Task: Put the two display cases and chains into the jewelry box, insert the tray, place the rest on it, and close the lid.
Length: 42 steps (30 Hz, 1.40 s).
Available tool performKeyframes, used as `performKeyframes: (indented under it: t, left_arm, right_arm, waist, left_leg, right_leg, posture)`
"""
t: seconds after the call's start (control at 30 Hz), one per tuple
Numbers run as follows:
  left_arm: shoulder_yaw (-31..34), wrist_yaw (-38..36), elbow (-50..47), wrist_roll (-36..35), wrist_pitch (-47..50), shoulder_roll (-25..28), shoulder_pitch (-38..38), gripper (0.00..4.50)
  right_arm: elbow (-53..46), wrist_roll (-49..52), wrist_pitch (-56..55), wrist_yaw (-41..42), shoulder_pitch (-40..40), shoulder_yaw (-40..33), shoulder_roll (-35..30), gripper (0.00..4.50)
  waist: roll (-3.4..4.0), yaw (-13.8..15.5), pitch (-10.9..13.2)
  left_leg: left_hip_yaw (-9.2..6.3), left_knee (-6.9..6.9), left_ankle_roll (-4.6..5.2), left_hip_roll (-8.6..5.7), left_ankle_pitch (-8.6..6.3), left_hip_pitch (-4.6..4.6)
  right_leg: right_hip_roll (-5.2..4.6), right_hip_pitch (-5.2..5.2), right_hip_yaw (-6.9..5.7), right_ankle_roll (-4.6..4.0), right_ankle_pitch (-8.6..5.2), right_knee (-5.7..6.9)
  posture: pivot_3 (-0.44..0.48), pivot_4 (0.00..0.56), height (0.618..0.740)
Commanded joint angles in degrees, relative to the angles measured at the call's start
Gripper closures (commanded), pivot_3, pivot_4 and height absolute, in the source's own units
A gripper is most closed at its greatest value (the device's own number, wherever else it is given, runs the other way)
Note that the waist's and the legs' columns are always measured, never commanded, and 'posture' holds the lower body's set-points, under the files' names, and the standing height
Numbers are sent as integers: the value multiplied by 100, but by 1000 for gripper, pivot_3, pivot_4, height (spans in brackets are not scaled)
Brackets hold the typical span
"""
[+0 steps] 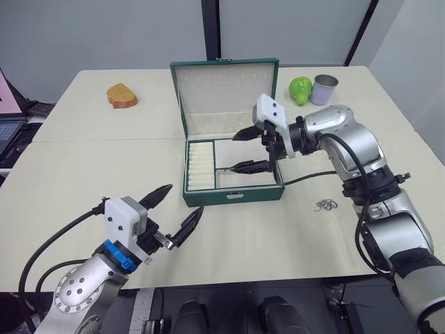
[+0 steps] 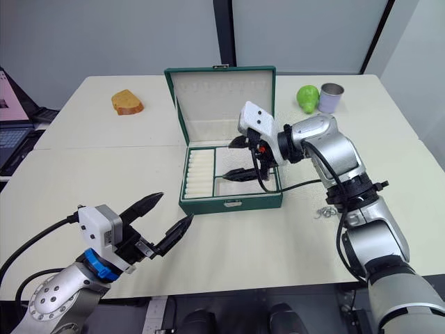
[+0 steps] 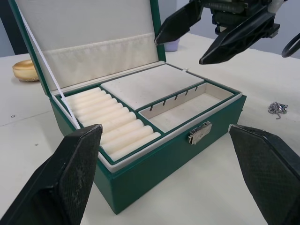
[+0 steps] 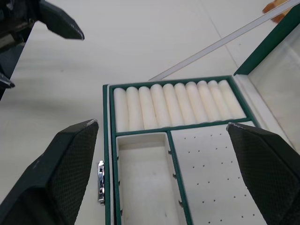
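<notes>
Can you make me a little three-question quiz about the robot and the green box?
1. True or false: the lid of the jewelry box is shut.
2. Which gripper hangs over the tray that sits in the box: A) left gripper B) right gripper?
3. Fill in: the chain lies on the ____, outside the box.

Key: 1 false, the lid stands open. 2 B, with its fingers open. 3 table, near the robot's right arm.
</notes>
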Motion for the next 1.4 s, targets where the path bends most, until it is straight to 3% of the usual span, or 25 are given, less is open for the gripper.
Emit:
performKeyframes:
  t: [0.03,0.27,0.6,0.77,0.87,1.17,1.4]
  left_arm:
    - [88,-90,-27,-52,-118,44,-19,0]
    - [79,-120,22,0,-166,31,-50,0]
    - [76,-72,-50,-37,-66,68,-126,0]
    - [99,-42,-87,-91,17,130,-200,0]
    - [202,-51,-102,-310,195,256,-401,0]
    - [1124,-536,422,-1331,870,1130,-776,0]
    - [1970,-1411,1666,-1345,937,2048,-987,0]
  right_arm:
    - [201,109,-325,-220,71,-281,107,483]
    - [886,-89,-888,-431,334,-229,227,2470]
    - [1813,-715,-1344,-697,463,132,349,4480]
    - [1852,-699,-1374,-641,474,76,353,4480]
    - [1521,-161,-1236,-498,451,-419,349,4480]
    - [229,826,-542,255,1160,-1342,-882,2631]
    - [-430,1169,-417,367,2451,-2159,-2099,859]
  waist:
    - [0,4,0]
    - [0,-1,0]
    - [0,-7,-2]
    - [-1,-4,-3]
    - [-1,6,-2]
    - [-3,35,-1]
    - [-3,32,1]
  left_leg:
    - [-1,0,0,0,0,0]
    - [1,0,0,-1,0,0]
    - [5,0,-1,0,1,2]
    - [3,0,-1,1,1,9]
    - [2,0,-1,0,1,10]
    - [-3,0,-1,-1,1,0]
    - [-2,-5,-1,-5,0,-1]
  right_leg:
    - [0,0,-1,0,0,0]
    - [-1,1,0,0,0,0]
    - [-1,1,4,0,0,0]
    - [-1,10,1,0,0,0]
    - [-1,11,0,0,0,1]
    - [-3,8,-8,0,0,-3]
    - [-1,6,-3,1,0,-9]
  posture:
    - [0,150,740]
    - [0,150,740]
    - [0,150,740]
    - [0,150,740]
    - [0,150,740]
    - [0,150,740]
    - [0,150,740]
